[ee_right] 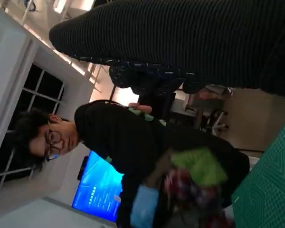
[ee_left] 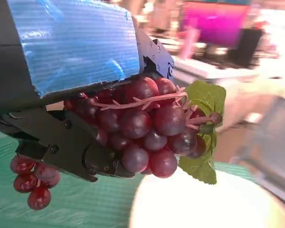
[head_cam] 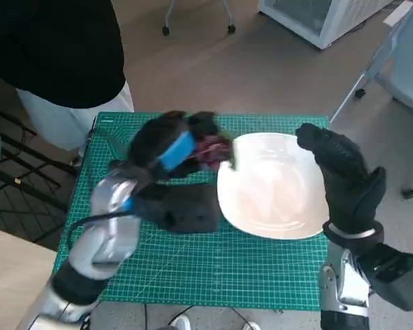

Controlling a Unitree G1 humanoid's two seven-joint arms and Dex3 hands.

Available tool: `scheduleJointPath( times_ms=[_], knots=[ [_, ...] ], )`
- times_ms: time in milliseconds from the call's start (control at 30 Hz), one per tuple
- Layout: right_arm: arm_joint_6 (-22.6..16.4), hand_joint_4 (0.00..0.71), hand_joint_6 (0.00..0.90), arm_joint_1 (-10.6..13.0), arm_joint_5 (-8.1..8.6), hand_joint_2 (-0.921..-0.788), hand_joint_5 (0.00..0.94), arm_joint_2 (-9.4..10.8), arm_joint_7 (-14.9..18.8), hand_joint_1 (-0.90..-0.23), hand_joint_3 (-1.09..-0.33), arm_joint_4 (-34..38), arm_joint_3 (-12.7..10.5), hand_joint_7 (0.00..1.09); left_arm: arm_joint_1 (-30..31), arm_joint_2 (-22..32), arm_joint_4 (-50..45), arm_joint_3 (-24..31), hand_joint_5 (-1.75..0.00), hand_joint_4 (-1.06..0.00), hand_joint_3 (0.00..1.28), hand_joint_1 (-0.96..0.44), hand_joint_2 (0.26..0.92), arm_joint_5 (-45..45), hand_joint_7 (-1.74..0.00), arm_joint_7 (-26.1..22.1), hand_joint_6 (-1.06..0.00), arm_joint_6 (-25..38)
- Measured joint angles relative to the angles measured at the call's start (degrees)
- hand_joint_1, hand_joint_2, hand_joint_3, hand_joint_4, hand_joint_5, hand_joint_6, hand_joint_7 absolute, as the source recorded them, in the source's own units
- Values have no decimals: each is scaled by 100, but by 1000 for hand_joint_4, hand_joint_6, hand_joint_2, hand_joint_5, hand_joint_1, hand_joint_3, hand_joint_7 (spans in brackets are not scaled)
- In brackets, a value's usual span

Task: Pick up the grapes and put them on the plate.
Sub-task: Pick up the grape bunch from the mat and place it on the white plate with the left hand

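My left hand (head_cam: 168,148) grips a bunch of dark red grapes (head_cam: 212,150) with green leaves, held above the green mat just beside the left rim of the white plate (head_cam: 275,184). In the left wrist view the grapes (ee_left: 142,126) hang between the black fingers (ee_left: 71,147), a small cluster dangling lower, and the plate (ee_left: 204,204) lies below them. The right wrist view shows the grapes (ee_right: 190,183) blurred in the left hand (ee_right: 147,204). My right hand (head_cam: 341,172) is gloved and hovers over the plate's right edge, holding nothing.
A green cutting mat (head_cam: 193,268) covers the table. A person in a black top (head_cam: 51,48) stands at the far left corner; the same person (ee_right: 114,137) shows in the right wrist view. Chair wheels (head_cam: 196,27) and a white unit (head_cam: 316,17) stand on the floor beyond.
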Motion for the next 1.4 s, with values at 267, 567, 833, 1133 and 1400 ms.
scheduleJointPath(
  times_ms=[267,567,833,1133,1400],
  knots=[
    [10,313,8,121,101,-921,7,-34,1,-657,-707,-114,-90,395,-762,-392,835,-465,-1375,-494,215,3,921,129,-1313,-87,-492,-400],
    [8,325,26,230,183,-921,11,-87,-8,-662,-692,-205,-249,387,-1173,-792,1483,-676,-1413,-485,212,2,921,128,-1269,-95,-511,-739],
    [-39,326,37,286,154,-921,9,-61,-127,-662,-691,-256,-290,380,-1367,-1095,1849,-720,-1501,-509,197,1,921,140,-1102,-92,-547,-790],
    [-145,328,45,368,-27,-921,8,-6,-335,-662,-691,-296,-295,369,-1436,-1142,2029,-822,-1441,-558,194,1,921,178,-1153,-100,-501,-798],
    [-227,328,49,371,-84,-921,7,6,-470,-660,-693,-272,-296,360,-1428,-1140,1978,-819,-1401,-591,173,1,921,130,-1148,-95,-513,-872]
  ],
)
